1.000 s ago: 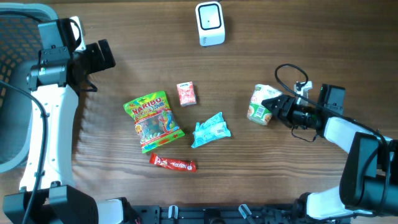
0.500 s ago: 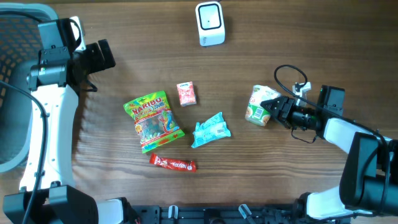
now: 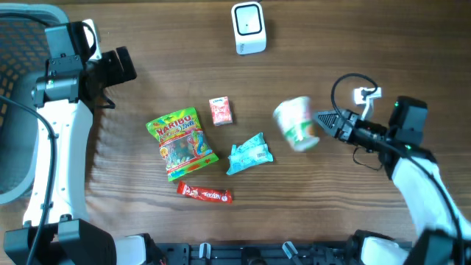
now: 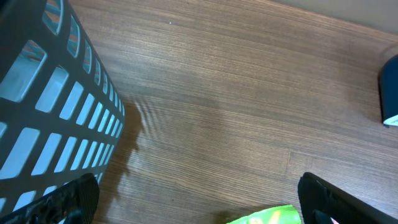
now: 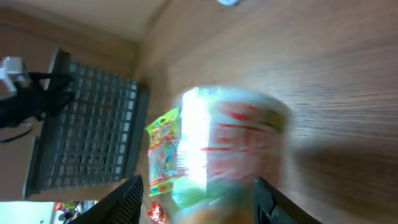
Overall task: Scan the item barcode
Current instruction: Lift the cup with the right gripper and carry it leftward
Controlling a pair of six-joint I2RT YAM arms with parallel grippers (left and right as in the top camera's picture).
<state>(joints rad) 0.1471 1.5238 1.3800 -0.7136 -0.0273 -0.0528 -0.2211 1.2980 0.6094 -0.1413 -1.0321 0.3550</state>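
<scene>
A white cup with green and red print [image 3: 296, 124] is blurred by its motion, right of centre. My right gripper [image 3: 321, 122] is clear of it, to its right. In the right wrist view the cup [image 5: 230, 143] shows beyond the two black fingers [image 5: 126, 198], lying on its side; no barcode can be made out. The white scanner [image 3: 248, 28] stands at the back centre, well apart from the cup. My left gripper [image 3: 118, 66] stays at the far left, open with nothing in it; in its wrist view the left gripper [image 4: 199, 211] spans bare wood.
A green Haribo bag [image 3: 180, 143], a small red packet [image 3: 221, 110], a light blue pouch [image 3: 249, 154] and a red bar [image 3: 205, 193] lie mid-table. A slatted basket [image 3: 18, 44] sits at the left edge, close beside the left gripper's finger [image 4: 68, 202].
The cup has moved left, away from the right gripper. The left arm has not moved.
</scene>
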